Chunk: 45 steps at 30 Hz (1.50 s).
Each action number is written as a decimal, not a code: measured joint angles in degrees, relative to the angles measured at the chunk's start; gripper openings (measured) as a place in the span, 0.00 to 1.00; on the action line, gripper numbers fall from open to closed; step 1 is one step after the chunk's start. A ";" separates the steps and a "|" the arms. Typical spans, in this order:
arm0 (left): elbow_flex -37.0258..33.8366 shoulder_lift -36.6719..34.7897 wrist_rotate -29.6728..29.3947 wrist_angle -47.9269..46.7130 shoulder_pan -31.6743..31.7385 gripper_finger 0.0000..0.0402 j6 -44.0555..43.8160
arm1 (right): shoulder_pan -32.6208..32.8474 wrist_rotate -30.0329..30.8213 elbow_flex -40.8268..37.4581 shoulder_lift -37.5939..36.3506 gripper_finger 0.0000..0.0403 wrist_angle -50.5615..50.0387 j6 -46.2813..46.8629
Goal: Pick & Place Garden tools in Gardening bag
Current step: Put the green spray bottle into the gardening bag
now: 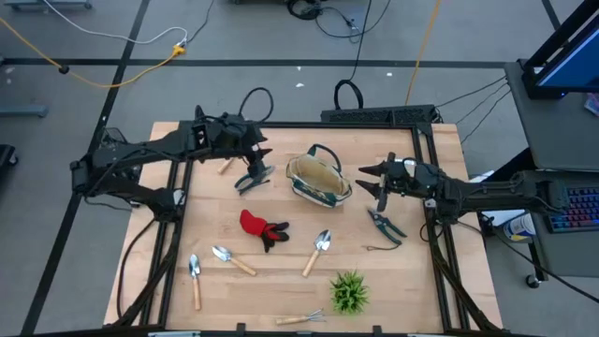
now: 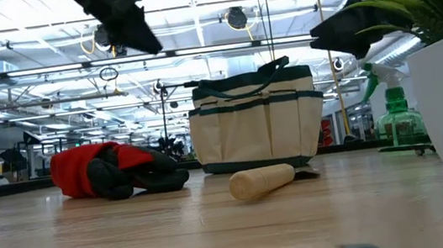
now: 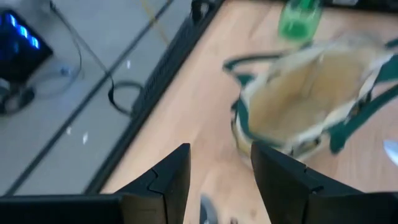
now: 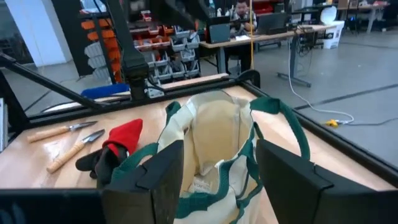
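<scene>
Table (image 1: 281, 281): three trowels (image 1: 317, 252) (one bag (image 1: 318, 178))

Open bare tabletop (image 1: 281, 192) between gardening bag (image 1: 316, 178) and red-and-black glove (image 1: 263, 227); bag mouth unobstructed from above.

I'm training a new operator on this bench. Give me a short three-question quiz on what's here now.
1. True or false: the glove is inside the bag.
2. Which pincer is nearest the shears: A left, B right?
3. How many trowels lie on the table?

Key: 1 false, it lies on the table beside the bag; 2 B; 3 three.
</scene>
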 joint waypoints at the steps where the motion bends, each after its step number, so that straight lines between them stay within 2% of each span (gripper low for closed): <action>1: 0.00 0.00 0.00 -1.77 0.02 0.44 -0.80 | 0.00 0.00 0.00 -0.22 0.49 0.08 -0.01; 5: -0.03 0.02 0.00 -7.46 0.00 0.44 -3.80 | 0.00 0.00 0.00 -0.91 0.49 0.04 -0.06; 15: -3.47 0.04 0.06 -12.36 -0.22 0.44 -8.30 | 0.00 0.00 0.00 -0.99 0.49 -0.03 -0.90; 24: -10.36 0.04 0.09 -10.76 -2.50 0.44 -13.12 | 0.00 0.00 0.00 -0.97 0.49 -0.03 -0.92; 34: -21.09 0.07 0.05 -0.46 -6.00 0.44 -13.86 | -0.01 0.13 -0.01 -0.93 0.49 -0.30 -1.22; 40: -23.11 0.07 0.05 1.47 -6.72 0.44 -15.90 | -0.09 7.34 -0.02 -0.93 0.49 -2.18 -4.48; 45: -23.12 0.07 0.04 1.88 -7.11 0.44 -15.88 | -0.11 10.74 -0.02 -0.93 0.49 -4.30 -5.45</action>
